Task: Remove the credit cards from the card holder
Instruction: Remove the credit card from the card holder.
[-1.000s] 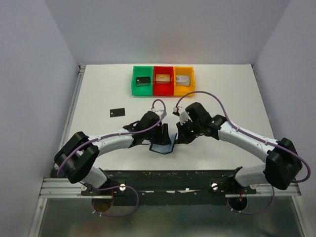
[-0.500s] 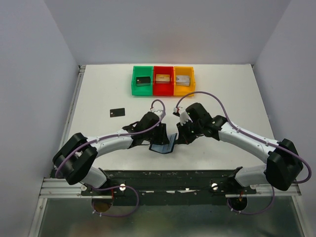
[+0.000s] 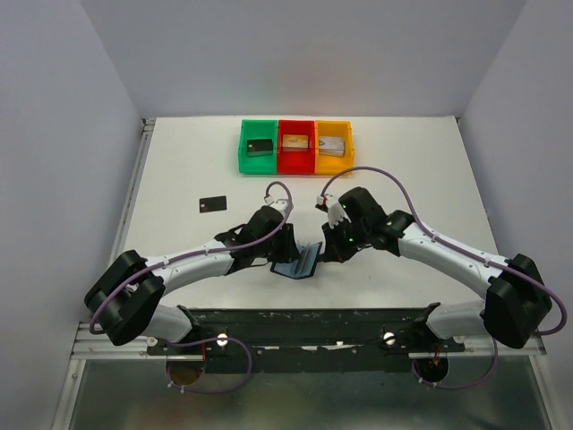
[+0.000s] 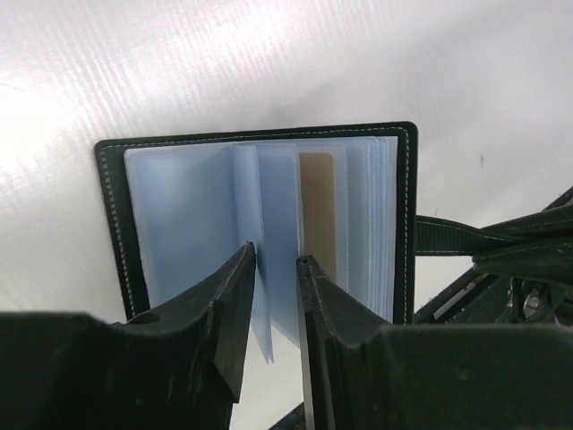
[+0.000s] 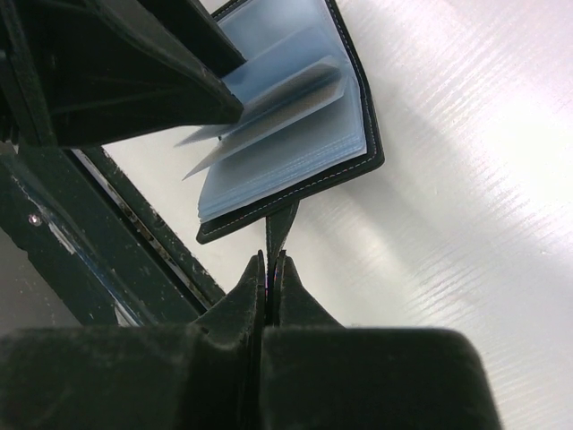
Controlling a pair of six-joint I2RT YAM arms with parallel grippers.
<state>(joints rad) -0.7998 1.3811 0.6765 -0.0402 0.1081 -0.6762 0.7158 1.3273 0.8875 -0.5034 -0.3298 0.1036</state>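
Near edge: a dark rail (image 3: 304, 318) runs along the front of the table (image 3: 430, 188). Both arm bases sit at its outer ends.

Arm pose: each arm reaches inward and forward. The forearms converge and the wrists meet close together at the table's middle, just past the rail.

Card holder (image 3: 300, 262): is held open between the two wrists, near the front edge, with its clear blue-grey sleeves fanned out. Both covers are off the table.

Left gripper (image 4: 276, 262): fingers drawn in narrowly on a single sleeve leaf, which passes between them. A tan-gold card (image 4: 317, 210) sits in the next sleeve to the right.

Right gripper (image 5: 270, 262): fingers clenched together on the thin black strap of the card holder, at its side away from the left gripper.

Clearance: the grippers work almost touching, with little room between them. Bare table shows to the right of the right arm and in a band beyond both wrists.

Further out: a black card (image 3: 212, 204) lies flat on the table, left of centre, apart from the left arm.

Far edge: green bin (image 3: 258, 166), red bin (image 3: 295, 167) and yellow bin (image 3: 334, 166) stand side by side, touching. Each holds a block. Grey walls close the table on three sides.
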